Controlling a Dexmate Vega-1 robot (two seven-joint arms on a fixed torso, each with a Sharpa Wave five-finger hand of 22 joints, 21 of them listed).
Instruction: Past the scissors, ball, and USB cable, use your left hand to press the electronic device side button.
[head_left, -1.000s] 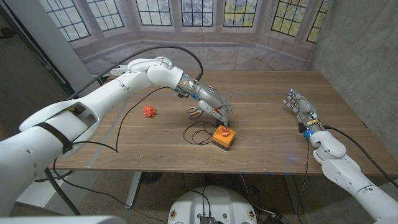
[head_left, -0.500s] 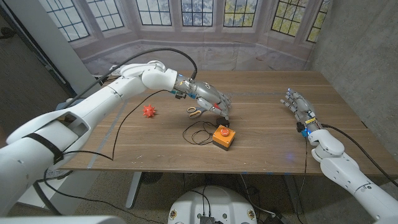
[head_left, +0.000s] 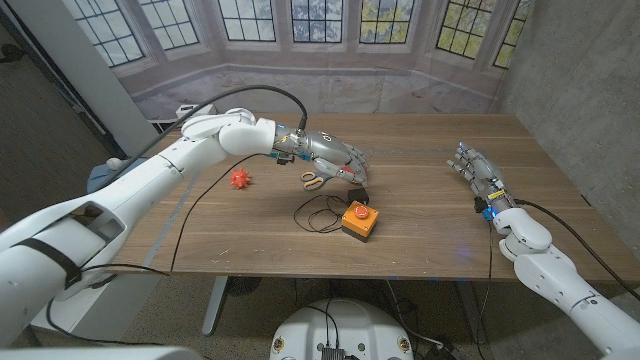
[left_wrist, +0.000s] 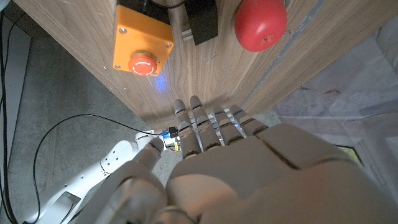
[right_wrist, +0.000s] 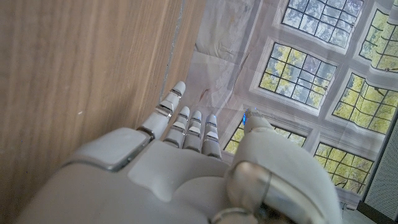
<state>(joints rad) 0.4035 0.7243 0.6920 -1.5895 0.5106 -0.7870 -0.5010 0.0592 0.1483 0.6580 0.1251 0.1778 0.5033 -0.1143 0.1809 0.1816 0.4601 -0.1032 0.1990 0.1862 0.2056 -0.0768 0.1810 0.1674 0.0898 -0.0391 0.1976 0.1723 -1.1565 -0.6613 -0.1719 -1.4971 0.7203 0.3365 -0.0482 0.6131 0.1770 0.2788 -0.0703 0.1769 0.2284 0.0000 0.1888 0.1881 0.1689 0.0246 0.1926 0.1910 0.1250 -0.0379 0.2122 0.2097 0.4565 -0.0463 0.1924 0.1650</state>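
While my left hand (head_left: 335, 160) hovers, fingers spread and holding nothing, over the scissors (head_left: 312, 181) just short of the orange button box (head_left: 359, 220) mid-tabletop, the press itself seems still ahead of me.

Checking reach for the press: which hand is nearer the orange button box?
Left. The left hand hovers just behind the orange button box; the right hand stands far off, near the table's right edge.

Scissors (head_left: 313, 181): your left hand (head_left: 335, 160) covered the blades; you saw only the handles.
Black block (left_wrist: 203, 22): cut off by the left wrist view's edge.
Side button: too small to tell.
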